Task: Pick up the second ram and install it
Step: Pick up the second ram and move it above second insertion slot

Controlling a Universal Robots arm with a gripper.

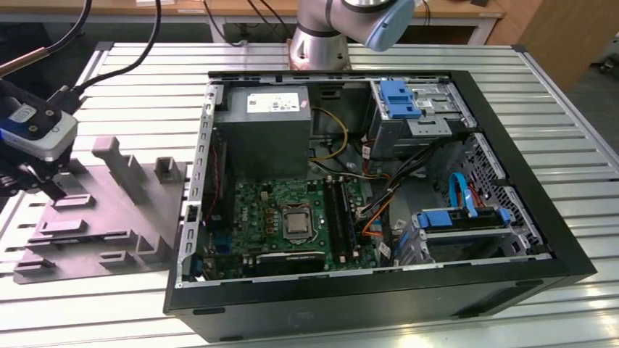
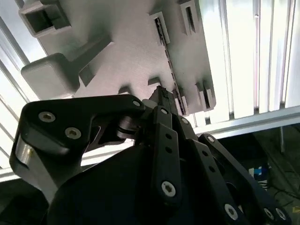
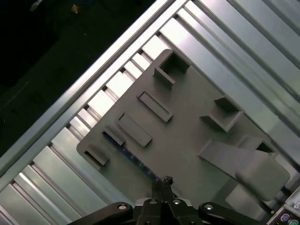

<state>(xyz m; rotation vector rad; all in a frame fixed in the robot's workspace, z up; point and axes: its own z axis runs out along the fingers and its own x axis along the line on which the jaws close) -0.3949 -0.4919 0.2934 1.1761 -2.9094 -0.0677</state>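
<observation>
Arm base (image 1: 321, 40) sits upper centre in the exterior view, with a grey joint (image 1: 379, 18) just beside it. The wrist (image 1: 34, 129) is at the exterior view's left edge, and the gripper (image 1: 51, 190) hangs below it, pointing down. In both wrist views the black linkage fingers (image 2: 166, 136) (image 3: 164, 183) are drawn together, tips meeting.

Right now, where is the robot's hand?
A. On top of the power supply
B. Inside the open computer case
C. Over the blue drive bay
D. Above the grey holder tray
D: in the exterior view the hand hangs over the grey holder tray, to the exterior view's left of the open computer case.
</observation>
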